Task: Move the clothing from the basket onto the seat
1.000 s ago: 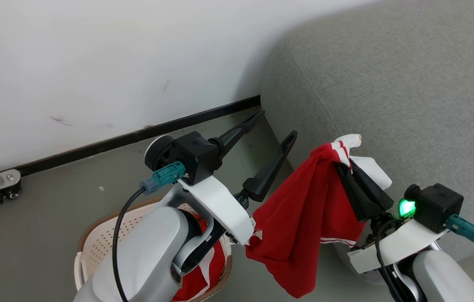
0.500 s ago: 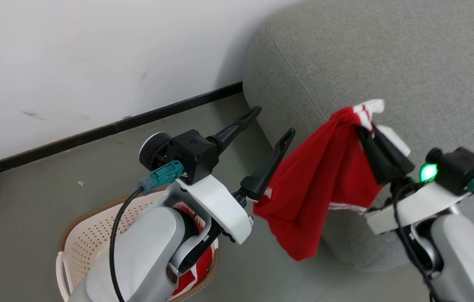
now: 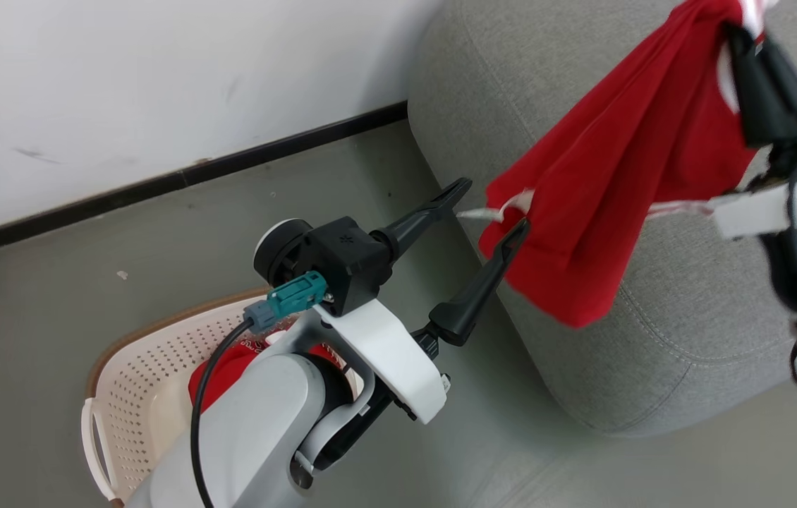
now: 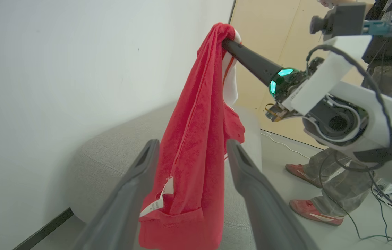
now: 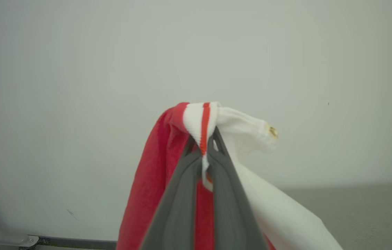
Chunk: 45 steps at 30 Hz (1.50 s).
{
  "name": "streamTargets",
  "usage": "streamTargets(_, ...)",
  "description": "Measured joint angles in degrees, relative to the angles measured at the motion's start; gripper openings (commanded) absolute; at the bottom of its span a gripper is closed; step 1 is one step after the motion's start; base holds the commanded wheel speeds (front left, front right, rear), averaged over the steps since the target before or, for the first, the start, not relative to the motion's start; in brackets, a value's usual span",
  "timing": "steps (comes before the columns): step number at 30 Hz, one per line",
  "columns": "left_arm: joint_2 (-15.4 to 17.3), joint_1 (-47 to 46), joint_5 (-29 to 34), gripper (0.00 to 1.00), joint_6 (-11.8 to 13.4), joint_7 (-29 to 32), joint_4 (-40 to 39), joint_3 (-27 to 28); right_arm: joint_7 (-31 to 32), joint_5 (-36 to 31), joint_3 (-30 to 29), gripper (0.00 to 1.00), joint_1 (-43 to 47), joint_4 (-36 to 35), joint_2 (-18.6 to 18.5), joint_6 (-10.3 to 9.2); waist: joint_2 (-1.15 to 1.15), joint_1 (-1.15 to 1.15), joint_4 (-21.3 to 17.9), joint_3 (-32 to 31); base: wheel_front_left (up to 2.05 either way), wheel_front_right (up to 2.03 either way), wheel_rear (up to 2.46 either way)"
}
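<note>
- Grey floor (image 3: 53,296) and a white wall (image 3: 159,70) border the seat (image 3: 688,339).
- Right gripper (image 5: 203,142) is clamped on the clothing (image 3: 603,162) at its white-striped edge; the red fabric hangs below its fingers, over the seat's corner.
- Left gripper (image 3: 494,208) stands spread wide and empty, with the hanging hem near its fingertips.
- Basket (image 3: 151,339) sits beneath the left forearm, with more clothing inside.

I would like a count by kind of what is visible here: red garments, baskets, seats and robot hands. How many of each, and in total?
Red garments: 2, the hanging garment in the right hand and the red bundle in the basket (its pieces cannot be told apart)
Baskets: 1
Seats: 1, the seat
Robot hands: 2, left hand open, right hand shut
Total: 6
</note>
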Motion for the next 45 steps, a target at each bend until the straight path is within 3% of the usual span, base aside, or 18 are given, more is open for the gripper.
streamTargets(11,0.07,-1.16,0.08,1.00,1.23,3.10,-3.91,-0.44,1.44,3.99,-2.44,0.00,-14.98,7.31,-6.42,0.00,0.00,0.00,1.43,4.12,0.00,0.00,0.00)
streamTargets(25,0.56,-2.03,0.65,1.00,3.28,6.48,-8.77,-0.62,5.89,-0.65,-1.80,0.00,-32.33,13.93,-19.58,0.01,0.00,0.00,3.88,10.37,0.00,0.00,0.00)
streamTargets(37,0.64,-3.97,1.16,1.00,3.71,8.48,-12.06,-1.18,5.88,1.49,-3.89,0.00,-40.36,19.00,-23.47,0.02,0.00,0.00,5.69,16.08,0.00,0.00,0.00)
streamTargets(45,1.29,-5.32,2.08,1.00,3.72,9.88,-13.51,-1.27,5.12,-2.26,-6.69,0.00,-43.67,23.87,-27.83,0.03,0.00,0.00,6.69,19.87,0.00,0.00,0.00)
